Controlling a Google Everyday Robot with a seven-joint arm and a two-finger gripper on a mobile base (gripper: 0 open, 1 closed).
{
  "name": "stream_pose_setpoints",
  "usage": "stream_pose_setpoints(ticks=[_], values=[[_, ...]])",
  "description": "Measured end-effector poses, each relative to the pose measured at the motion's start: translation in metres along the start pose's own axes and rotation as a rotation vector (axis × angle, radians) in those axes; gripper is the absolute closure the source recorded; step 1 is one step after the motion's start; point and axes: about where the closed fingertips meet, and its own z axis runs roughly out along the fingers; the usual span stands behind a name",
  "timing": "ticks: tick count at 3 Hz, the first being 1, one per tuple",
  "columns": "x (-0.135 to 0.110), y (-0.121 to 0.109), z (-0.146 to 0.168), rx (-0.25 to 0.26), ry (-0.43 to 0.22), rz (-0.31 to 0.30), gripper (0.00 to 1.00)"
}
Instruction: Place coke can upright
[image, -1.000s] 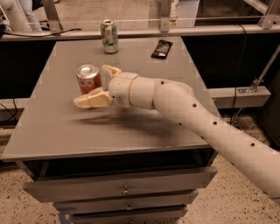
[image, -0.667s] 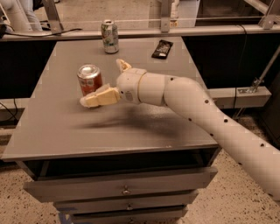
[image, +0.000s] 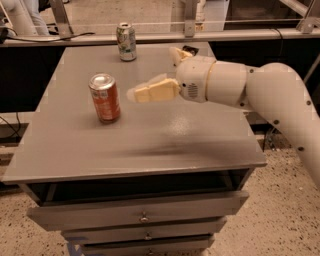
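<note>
One coke can stands upright on the counter; gripper hangs beside it, fingers apart, empty. Job looks done.

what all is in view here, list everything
coke can: 1, red, upright on the table's left half
green-and-white can: 1, upright near the table's back edge
table: 1, grey
drawers: at least 2, grey, under the tabletop
arm: 1, white, reaching in from the right
gripper: 1, cream fingers, open, above the table just right of the coke can, not touching it
</note>
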Motion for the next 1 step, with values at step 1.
stream_pose_setpoints(ticks=[1], values=[[0.0001,-0.0005,0.0008,0.001,0.000,0.000,0.00]])
